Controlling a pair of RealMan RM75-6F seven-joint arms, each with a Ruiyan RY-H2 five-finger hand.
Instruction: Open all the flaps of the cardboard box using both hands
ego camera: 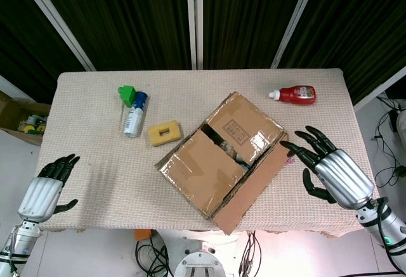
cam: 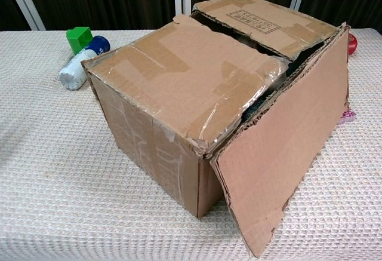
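The cardboard box (ego camera: 219,156) stands at the middle of the table, also filling the chest view as the box (cam: 179,106). Its long near-right flap (ego camera: 254,185) hangs open down the side; in the chest view that flap (cam: 286,147) leans outward. Two inner flaps (ego camera: 244,125) still lie flat over the top with a dark gap between them. My right hand (ego camera: 330,169) hovers open to the right of the box, fingers spread, touching nothing. My left hand (ego camera: 47,188) is open off the table's front-left edge.
A red bottle (ego camera: 295,94) lies at the back right. A white bottle with blue cap (ego camera: 134,115) and a green block (ego camera: 127,93) lie at the back left, a yellow sponge (ego camera: 165,132) beside the box. A pink pack (cam: 348,116) peeks behind the hanging flap.
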